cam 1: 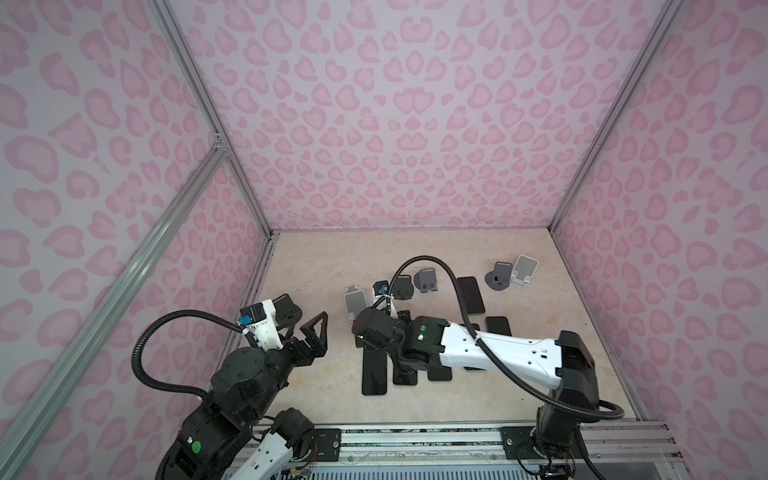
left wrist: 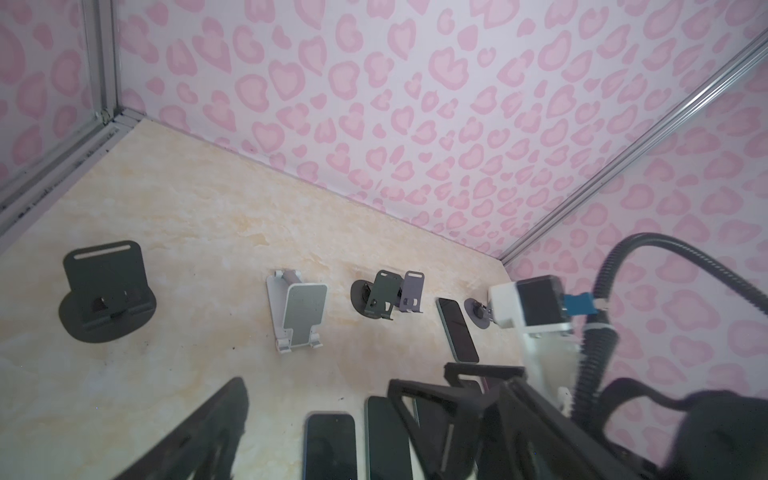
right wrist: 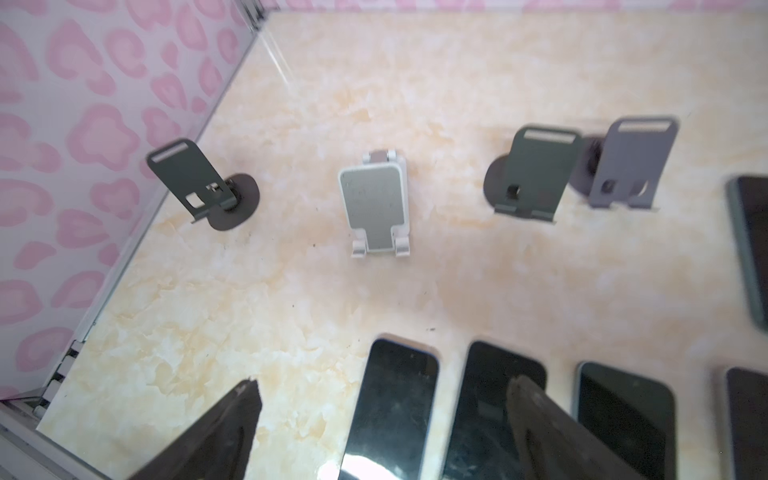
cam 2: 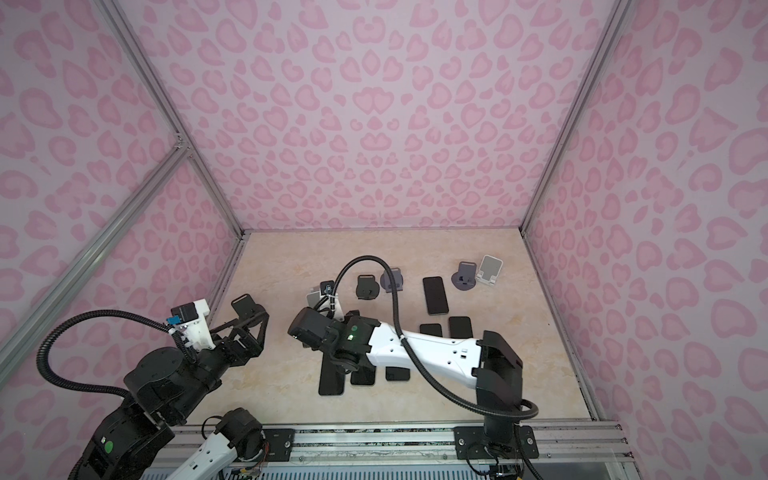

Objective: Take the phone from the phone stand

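Several black phones lie flat on the marble table, among them one (right wrist: 392, 399) under my right gripper (right wrist: 386, 419) and one (right wrist: 490, 386) beside it. The right gripper is open and holds nothing; its fingers (right wrist: 232, 428) stand wide on either side of the first phone. Beyond them an empty white phone stand (right wrist: 376, 208) faces me. My left gripper (cam 1: 305, 332) hovers open and empty at the table's left, next to a black stand (left wrist: 106, 291). Every phone stand in view is empty.
Further stands line the back: a dark one (cam 1: 402, 286), a grey one (cam 1: 428, 280), and a grey (cam 1: 500, 274) and a white one (cam 1: 524, 270) at the back right. More phones (cam 1: 471, 295) (cam 1: 498, 326) lie at the right. Pink walls enclose the table.
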